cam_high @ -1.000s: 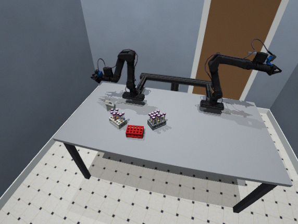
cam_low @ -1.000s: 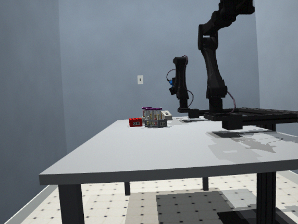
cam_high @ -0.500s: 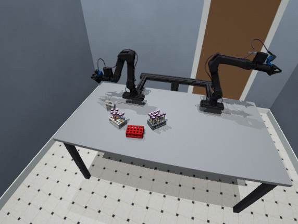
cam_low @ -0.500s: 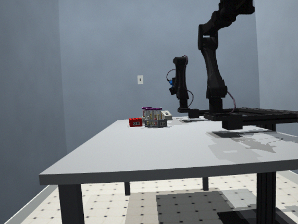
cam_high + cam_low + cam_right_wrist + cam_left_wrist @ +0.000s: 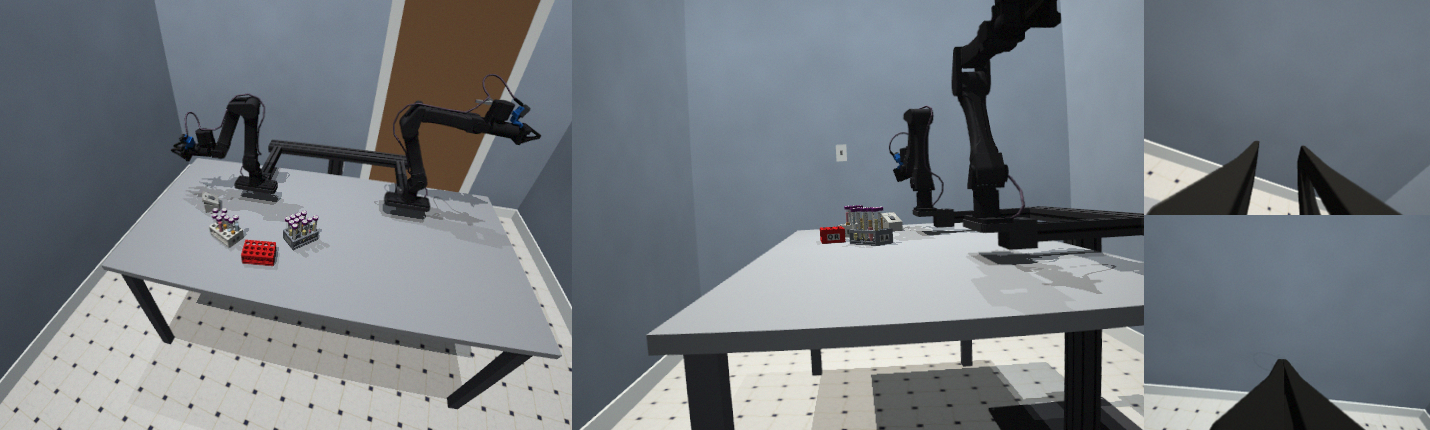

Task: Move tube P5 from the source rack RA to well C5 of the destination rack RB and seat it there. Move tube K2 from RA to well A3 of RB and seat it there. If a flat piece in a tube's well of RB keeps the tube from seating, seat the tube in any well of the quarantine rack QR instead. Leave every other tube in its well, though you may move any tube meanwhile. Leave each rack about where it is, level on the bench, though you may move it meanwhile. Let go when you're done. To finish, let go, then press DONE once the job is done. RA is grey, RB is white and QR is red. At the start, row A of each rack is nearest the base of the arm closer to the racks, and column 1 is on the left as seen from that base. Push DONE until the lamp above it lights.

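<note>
The grey rack RA (image 5: 302,241) (image 5: 884,242) holds several purple-capped tubes. The white rack RB (image 5: 219,237) holds several purple-capped tubes and has some empty wells. The red rack QR (image 5: 258,260) (image 5: 824,237) shows no tubes. Tube labels and any flat piece in RB are too small to make out. My left gripper (image 5: 538,135) (image 5: 1281,367) is shut and empty, raised far from the racks, past the bench's back right in the top view. My right gripper (image 5: 174,149) (image 5: 1278,151) is partly open and empty, raised beyond RB near the back left.
A pale box (image 5: 211,201) (image 5: 892,221), apparently the DONE station, stands behind RB; its lamp state cannot be told. QR sits between RB and RA, towards the front in the top view. A black frame (image 5: 340,152) joins the arm bases behind the bench (image 5: 380,280).
</note>
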Controlling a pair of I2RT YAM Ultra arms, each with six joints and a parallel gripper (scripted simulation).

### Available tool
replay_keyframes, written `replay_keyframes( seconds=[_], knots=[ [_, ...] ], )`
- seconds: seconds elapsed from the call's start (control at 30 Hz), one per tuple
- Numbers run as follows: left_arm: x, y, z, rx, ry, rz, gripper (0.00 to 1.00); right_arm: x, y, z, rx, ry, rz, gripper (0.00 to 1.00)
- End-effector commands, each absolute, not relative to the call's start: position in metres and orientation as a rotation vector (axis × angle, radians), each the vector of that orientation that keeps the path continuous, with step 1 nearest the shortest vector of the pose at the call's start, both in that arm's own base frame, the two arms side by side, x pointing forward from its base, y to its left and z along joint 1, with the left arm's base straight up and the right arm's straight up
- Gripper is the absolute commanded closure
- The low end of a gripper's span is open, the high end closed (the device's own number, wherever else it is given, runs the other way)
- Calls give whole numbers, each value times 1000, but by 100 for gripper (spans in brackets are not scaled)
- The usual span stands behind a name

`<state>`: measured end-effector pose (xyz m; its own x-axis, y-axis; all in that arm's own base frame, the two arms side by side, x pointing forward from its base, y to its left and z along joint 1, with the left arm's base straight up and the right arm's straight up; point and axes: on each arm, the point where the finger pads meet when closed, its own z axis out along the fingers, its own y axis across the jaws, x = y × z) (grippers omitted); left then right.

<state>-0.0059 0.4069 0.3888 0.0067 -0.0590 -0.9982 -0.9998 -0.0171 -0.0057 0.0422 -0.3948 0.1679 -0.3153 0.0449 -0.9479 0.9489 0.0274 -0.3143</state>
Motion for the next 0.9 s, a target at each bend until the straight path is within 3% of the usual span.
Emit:
replay_keyframes(
  seconds=[0.0,0.87],
  knots=[
    [-7,398,416,-1221,1202,1221,100,60,-402,168,1046,1521,-1334,70],
    [-7,398,416,-1221,1202,1221,100,158,-395,133,966,1761,-1031,70]
  ],
)
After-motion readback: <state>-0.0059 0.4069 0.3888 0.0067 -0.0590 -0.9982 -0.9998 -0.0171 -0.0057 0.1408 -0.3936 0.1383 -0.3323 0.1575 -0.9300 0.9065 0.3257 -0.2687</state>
